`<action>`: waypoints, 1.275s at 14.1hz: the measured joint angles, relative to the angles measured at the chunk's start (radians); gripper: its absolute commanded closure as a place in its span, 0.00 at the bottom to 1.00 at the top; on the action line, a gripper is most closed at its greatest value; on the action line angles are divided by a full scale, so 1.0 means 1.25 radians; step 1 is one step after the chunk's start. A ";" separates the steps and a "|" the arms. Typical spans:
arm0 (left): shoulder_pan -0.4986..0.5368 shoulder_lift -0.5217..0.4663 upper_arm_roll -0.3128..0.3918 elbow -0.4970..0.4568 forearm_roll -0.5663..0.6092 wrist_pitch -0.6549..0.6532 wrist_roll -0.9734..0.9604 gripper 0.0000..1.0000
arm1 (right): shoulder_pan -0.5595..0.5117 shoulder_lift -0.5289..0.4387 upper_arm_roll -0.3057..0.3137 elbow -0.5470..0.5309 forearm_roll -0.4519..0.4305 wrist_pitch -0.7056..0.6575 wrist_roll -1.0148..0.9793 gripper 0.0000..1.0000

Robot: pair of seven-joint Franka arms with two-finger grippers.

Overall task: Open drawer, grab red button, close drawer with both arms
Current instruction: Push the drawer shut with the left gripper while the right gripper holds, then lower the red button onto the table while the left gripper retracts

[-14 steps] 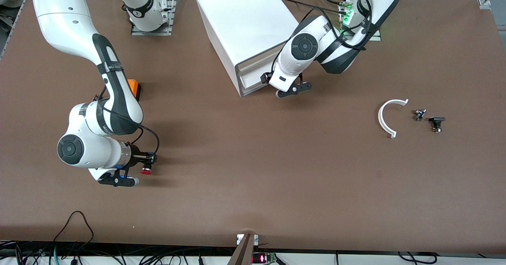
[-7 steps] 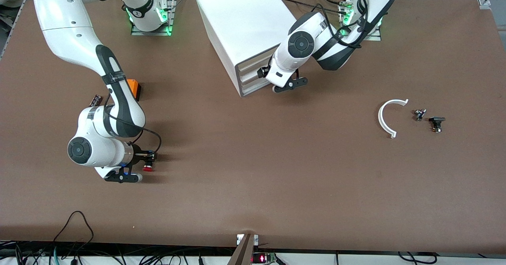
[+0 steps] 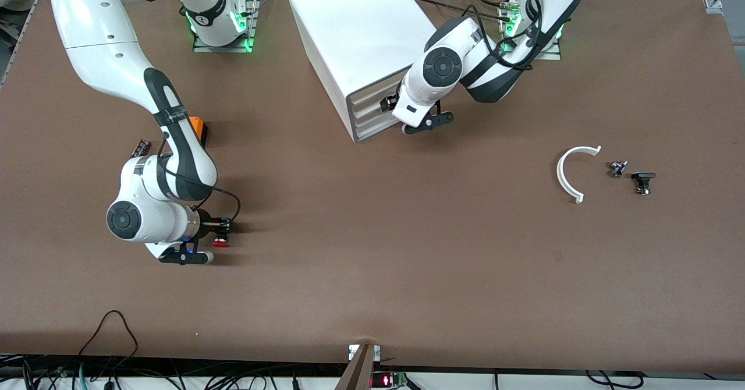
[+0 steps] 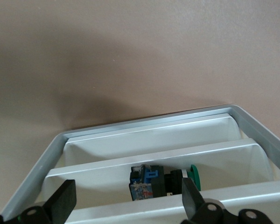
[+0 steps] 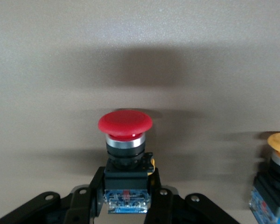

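Observation:
The red-capped button (image 3: 220,241) (image 5: 125,123) sits between the fingers of my right gripper (image 3: 217,231) (image 5: 126,189), which is opening around its black body, low over the table toward the right arm's end. The white cabinet (image 3: 361,29) stands near the arms' bases. Its stacked cream drawer fronts (image 3: 369,109) (image 4: 154,161) sit nearly flush. My left gripper (image 3: 389,103) (image 4: 126,205) is open right in front of them, gripping nothing. A gap between two fronts shows a green-capped button (image 4: 165,182) lying inside a drawer.
An orange-yellow-capped button (image 5: 279,175) stands beside the red-capped one. An orange box (image 3: 199,128) and a small dark part (image 3: 141,147) lie by the right arm. A white arc (image 3: 570,172) and two small parts (image 3: 617,168) (image 3: 642,181) lie toward the left arm's end.
The left gripper moved toward the cabinet and the drawer that stood out a little went in with it. The right arm shifted slightly toward the table's middle, carrying the red button.

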 measured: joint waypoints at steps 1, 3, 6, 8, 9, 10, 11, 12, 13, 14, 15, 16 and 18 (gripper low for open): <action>0.013 -0.007 0.000 0.014 0.000 -0.017 0.001 0.00 | 0.000 0.000 0.000 0.000 0.000 0.001 0.000 0.01; 0.058 -0.032 -0.001 0.051 0.000 -0.045 0.023 0.00 | 0.000 -0.001 0.000 0.000 0.000 0.007 -0.001 0.01; 0.155 -0.075 0.000 0.134 0.003 -0.148 0.138 0.00 | 0.000 -0.008 0.001 0.005 0.000 0.011 -0.001 0.01; 0.217 -0.086 0.001 0.204 0.041 -0.240 0.229 0.00 | 0.000 -0.029 0.001 0.010 -0.002 0.016 -0.001 0.01; 0.237 -0.088 0.001 0.232 0.074 -0.273 0.274 0.00 | 0.000 -0.047 0.001 0.011 -0.007 0.015 -0.001 0.01; 0.250 -0.088 0.002 0.255 0.110 -0.293 0.314 0.00 | 0.000 -0.068 0.001 0.011 -0.010 0.014 -0.001 0.01; 0.255 -0.089 0.005 0.274 0.137 -0.305 0.346 0.00 | 0.000 -0.088 0.001 0.011 -0.011 0.012 -0.001 0.01; 0.253 -0.091 0.016 0.293 0.153 -0.316 0.382 0.00 | 0.000 -0.108 0.001 0.011 -0.011 0.007 -0.001 0.01; 0.248 -0.096 0.037 0.310 0.159 -0.328 0.431 0.00 | 0.000 -0.126 0.001 0.011 -0.012 0.000 -0.001 0.01; 0.240 -0.107 0.072 0.322 0.160 -0.339 0.497 0.00 | 0.000 -0.141 0.002 0.010 -0.013 -0.005 -0.001 0.01; 0.228 -0.124 0.122 0.329 0.160 -0.349 0.579 0.00 | 0.000 -0.156 0.002 0.010 -0.015 -0.008 -0.001 0.01; 0.211 -0.145 0.181 0.332 0.160 -0.356 0.662 0.00 | 0.000 -0.171 0.002 0.010 -0.018 -0.014 -0.002 0.01; 0.171 -0.188 0.311 0.333 0.120 -0.365 0.785 0.00 | 0.000 -0.202 0.002 0.010 -0.030 -0.037 -0.004 0.01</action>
